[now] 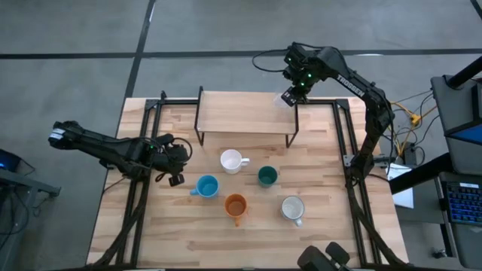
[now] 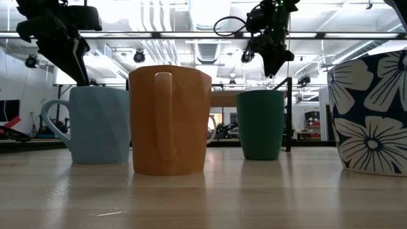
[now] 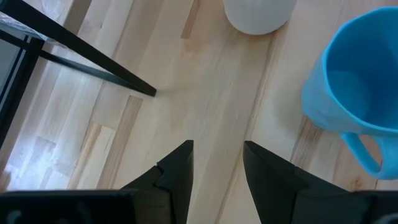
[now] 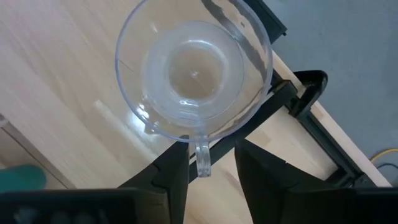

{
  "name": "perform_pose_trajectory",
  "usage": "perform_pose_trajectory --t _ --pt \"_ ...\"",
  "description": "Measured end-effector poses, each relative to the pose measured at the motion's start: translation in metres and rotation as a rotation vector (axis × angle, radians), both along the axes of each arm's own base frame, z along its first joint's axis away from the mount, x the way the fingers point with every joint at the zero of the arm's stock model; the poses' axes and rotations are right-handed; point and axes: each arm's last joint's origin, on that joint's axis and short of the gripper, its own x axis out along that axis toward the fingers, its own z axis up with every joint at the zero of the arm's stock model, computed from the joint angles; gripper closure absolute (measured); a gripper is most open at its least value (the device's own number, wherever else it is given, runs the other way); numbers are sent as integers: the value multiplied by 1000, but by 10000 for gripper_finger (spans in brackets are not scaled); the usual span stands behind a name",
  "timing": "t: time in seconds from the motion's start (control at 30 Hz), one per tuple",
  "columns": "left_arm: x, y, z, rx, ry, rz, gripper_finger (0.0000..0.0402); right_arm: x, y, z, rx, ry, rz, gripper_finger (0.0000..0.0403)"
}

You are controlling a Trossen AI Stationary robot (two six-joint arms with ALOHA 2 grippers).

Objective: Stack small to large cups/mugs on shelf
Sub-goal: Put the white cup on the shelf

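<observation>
At the shelf's [image 1: 245,113] right end, the right hand [image 4: 211,163] hangs over the clear glass [image 4: 194,74], fingers apart on either side of its small handle and not clamped. The glass stands on the shelf near the corner; it is judged light, thin-walled, slippery and fragile, best taken by the handle or rim with light force. Five mugs stand on the table [image 1: 188,241]: one white mug [image 1: 232,160], one blue mug [image 1: 206,186], one orange mug [image 1: 236,205], one teal cup [image 1: 266,176], one patterned mug [image 1: 292,208]. These are judged stiff and heavier; grip across the rim or handle. The left hand [image 3: 217,163] waits, fingers apart, beside the blue mug.
</observation>
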Motion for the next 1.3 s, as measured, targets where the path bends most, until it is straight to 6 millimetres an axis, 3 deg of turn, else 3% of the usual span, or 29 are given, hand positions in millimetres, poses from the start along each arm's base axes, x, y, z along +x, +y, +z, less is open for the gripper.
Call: perform_pose_trajectory --t 0.37,0.67,0.87,1.0,1.3 --pt "0 0 0 -5 1 -2 276 -5 4 22 -17 -20 -4 262" --pt "0 0 0 -6 1 -2 276 -18 20 63 -69 -95 -32 262" --pt "0 0 0 -4 5 -4 276 -31 61 94 -72 -232 41 267" --pt "-1 0 0 -4 8 -3 276 -44 99 105 -67 -281 79 274" --pt "2 -1 1 -23 -29 18 276 -59 176 90 -94 -266 146 284"
